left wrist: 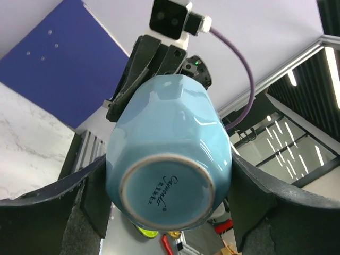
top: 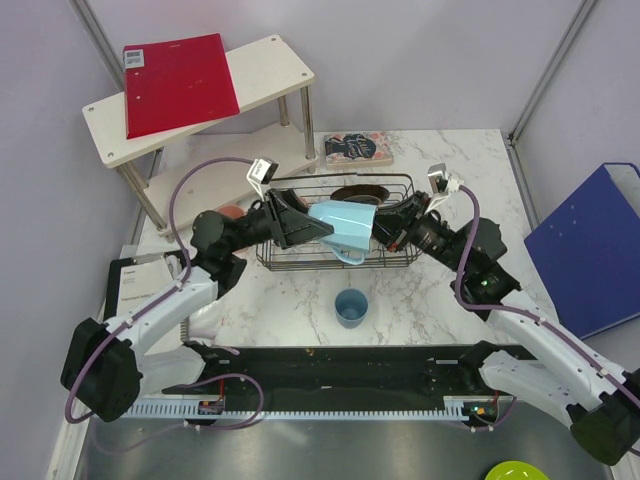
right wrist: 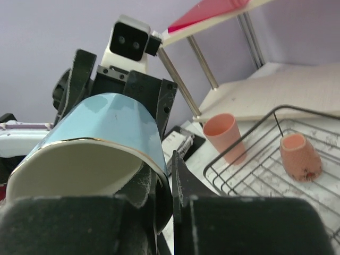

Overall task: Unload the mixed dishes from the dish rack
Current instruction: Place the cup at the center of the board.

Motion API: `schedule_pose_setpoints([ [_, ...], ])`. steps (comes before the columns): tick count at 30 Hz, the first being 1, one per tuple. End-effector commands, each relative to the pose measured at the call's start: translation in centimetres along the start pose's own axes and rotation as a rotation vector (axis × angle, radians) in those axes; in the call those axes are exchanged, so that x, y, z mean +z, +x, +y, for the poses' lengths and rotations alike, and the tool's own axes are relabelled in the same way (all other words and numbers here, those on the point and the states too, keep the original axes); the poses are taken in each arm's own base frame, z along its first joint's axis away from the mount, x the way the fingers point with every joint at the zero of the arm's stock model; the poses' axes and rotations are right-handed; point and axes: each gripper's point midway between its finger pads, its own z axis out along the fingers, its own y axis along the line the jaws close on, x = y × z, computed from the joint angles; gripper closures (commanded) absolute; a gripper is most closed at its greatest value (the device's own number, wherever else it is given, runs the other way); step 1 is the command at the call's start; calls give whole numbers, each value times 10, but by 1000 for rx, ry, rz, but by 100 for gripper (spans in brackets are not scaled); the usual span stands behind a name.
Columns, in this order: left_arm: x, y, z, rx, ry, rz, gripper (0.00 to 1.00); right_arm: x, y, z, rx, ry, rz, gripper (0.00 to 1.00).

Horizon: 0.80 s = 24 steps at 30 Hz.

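Handover above the dish rack (top: 300,265): left gripper (left wrist: 169,202) and right gripper (right wrist: 166,178) jaws both grasp the light-blue mug (top: 345,222); I think the left must release next

light-blue mug (top: 345,225): 1, between left claw (top: 312,228) and right claw (top: 382,235)
blue cup (top: 351,307): 1
salmon-pink tumbler (right wrist: 226,135): 1
small pale cup (right wrist: 300,156): 1

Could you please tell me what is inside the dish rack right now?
A dark plate and a pink red-speckled cup sit in the dish rack. The light-blue mug held above it hides much of the floor.
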Motion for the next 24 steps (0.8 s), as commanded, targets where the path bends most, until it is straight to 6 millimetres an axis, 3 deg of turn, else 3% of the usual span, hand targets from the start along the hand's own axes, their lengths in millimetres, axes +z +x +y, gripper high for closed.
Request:
schedule_pose_setpoints([
  [1,4,-12,-15,285,-63,22,55,-11,-20,-11,-22,204,23,100],
  [2,6,-20,-17,375,-96,19,34,-19,-22,-14,-27,255,47,100],
  [4,-2,-27,-3,374,-242,-2,20,-27,-25,-23,-58,329,59,100],
  [5,-4,-33,-1,396,-285,-18,15,-30,-35,-24,-70,366,39,100],
  [6,-6,-43,-4,453,-321,-40,7,-37,-30,-30,-63,414,69,100],
  [7,-17,-52,10,437,-446,-92,1,-40,-31,-33,-67,440,74,100],
  [9,-30,-69,18,459,-568,-166,1,-46,-35,-37,-80,500,100,100],
  [11,-56,-85,33,454,-744,-271,1,-47,-42,-35,-93,518,110,100],
  [13,-75,-96,44,465,-863,-339,1,-50,-35,-39,-88,542,152,100],
  [17,-115,-93,71,436,-1104,-346,1,-62,-35,-58,-125,677,212,100],
  [20,-127,-90,79,426,-1188,-322,1,-90,-39,-83,-220,879,302,100],
  [23,-134,-82,88,405,-1231,-287,0,-118,-52,-88,-279,1012,342,100],
  [24,-135,-79,92,393,-1238,-279,1,-131,-46,-90,-283,1055,397,100],
])
